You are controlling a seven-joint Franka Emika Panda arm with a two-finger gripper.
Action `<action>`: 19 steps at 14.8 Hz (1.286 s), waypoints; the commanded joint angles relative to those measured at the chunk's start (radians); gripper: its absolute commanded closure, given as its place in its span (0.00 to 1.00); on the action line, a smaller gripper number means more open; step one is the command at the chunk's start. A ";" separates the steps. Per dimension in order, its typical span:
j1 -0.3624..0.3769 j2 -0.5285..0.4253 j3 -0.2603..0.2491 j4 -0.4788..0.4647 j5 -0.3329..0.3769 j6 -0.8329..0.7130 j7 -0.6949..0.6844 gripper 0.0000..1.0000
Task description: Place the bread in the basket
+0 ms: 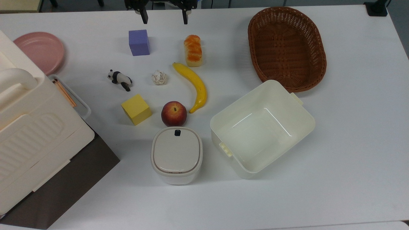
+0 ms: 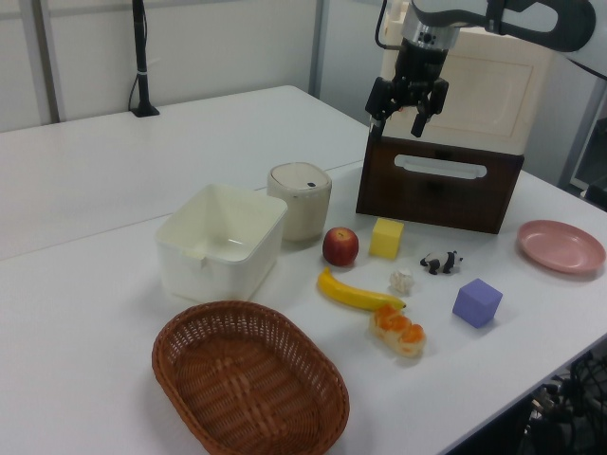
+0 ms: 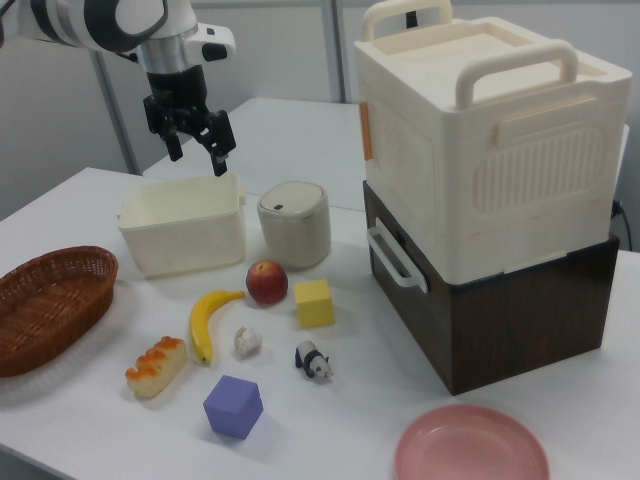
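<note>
Nothing of the job is done yet: the bread (image 1: pixel 193 50) lies on the white table (image 1: pixel 351 143), just off the tip of the banana (image 1: pixel 194 85) and well apart from the basket (image 1: pixel 287 48), which sits bare at its 3 o'clock in the top view. The gripper (image 1: pixel 163 16), jaws spread and holding nothing, hangs high at the bread's 11 o'clock there. Descent, grasp, carry and release all appear to remain.
</note>
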 commanded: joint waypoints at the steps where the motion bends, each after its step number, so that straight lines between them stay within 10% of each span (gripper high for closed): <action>1: 0.009 -0.020 0.006 -0.022 -0.021 -0.009 0.029 0.00; 19: 0.007 -0.016 0.008 -0.032 -0.046 -0.009 0.028 0.00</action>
